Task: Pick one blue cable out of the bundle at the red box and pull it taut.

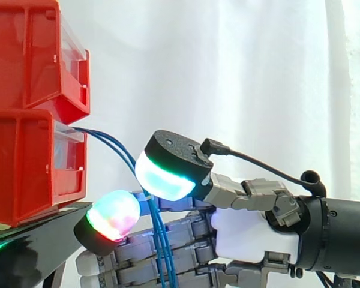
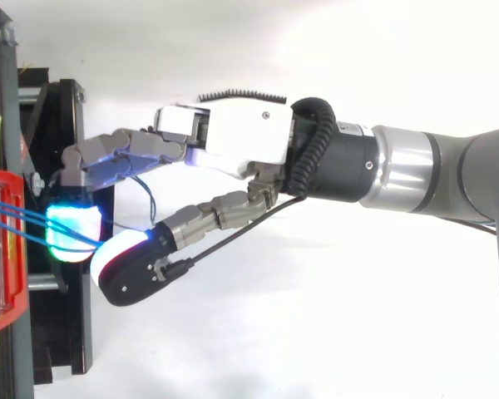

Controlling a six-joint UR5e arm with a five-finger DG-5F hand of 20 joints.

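Hand [image 2: 233,141] relaxed, not clenched; blue cables [image 1: 111,144] from the lower red box [image 1: 30,162] drop between thumb and fingers, right of the black stand [image 1: 30,249].

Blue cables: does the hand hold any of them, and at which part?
It cannot be told. The blue cables run from the red box through the hand partway along and hang below, but a grip is not visible.
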